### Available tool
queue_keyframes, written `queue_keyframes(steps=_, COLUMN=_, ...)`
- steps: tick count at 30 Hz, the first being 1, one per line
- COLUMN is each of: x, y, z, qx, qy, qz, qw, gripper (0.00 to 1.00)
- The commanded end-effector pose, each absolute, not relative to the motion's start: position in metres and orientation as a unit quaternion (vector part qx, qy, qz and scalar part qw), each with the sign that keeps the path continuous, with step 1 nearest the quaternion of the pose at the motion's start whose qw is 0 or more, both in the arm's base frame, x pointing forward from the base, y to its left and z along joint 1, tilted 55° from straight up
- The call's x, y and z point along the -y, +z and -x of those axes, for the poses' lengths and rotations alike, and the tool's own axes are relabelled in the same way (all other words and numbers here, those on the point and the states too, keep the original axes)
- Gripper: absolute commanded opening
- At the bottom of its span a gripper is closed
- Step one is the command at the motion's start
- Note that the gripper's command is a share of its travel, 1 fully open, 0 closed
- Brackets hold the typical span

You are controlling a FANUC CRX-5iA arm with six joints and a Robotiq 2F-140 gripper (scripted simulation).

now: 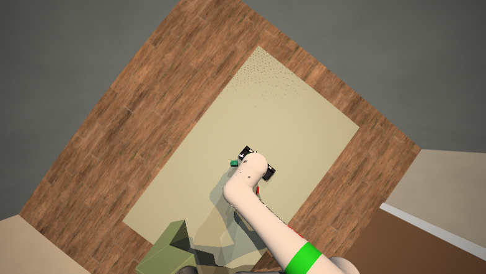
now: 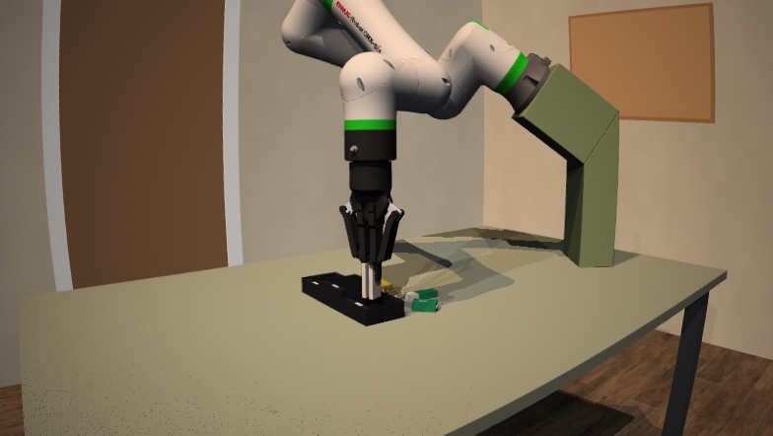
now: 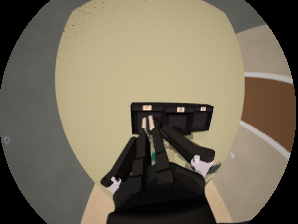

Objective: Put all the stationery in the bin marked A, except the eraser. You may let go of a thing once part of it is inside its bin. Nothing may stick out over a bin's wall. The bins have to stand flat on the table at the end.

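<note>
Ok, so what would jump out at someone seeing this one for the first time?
The pale arm reaching from a slanted olive mount at the table's far right, with its wrist pointing straight down. Its gripper is shut, tips low over a flat black bin unit mid-table. A small green item lies on the table just beside the bins.
</note>
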State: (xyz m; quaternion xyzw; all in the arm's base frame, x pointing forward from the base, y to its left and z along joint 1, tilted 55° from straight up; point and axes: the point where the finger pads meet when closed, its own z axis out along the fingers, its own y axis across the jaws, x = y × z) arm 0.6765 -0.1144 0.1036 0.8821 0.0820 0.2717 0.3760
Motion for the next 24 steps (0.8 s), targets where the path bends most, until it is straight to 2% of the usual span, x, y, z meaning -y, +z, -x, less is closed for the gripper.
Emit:
queue_keyframes(steps=1, x=0.112, y=0.105, z=-0.675, qx=-0.082, qy=0.272, qz=-0.882, qw=0.376, gripper=0.05)
queue_keyframes(steps=16, x=0.089, y=0.127, z=-0.655, qx=-0.082, qy=0.272, qz=-0.882, qw=0.376, gripper=0.05)
queue_keyframes(steps=24, x=0.048, y=0.165, z=-0.618, qx=-0.082, qy=0.272, qz=-0.882, qw=0.376, gripper=0.05)
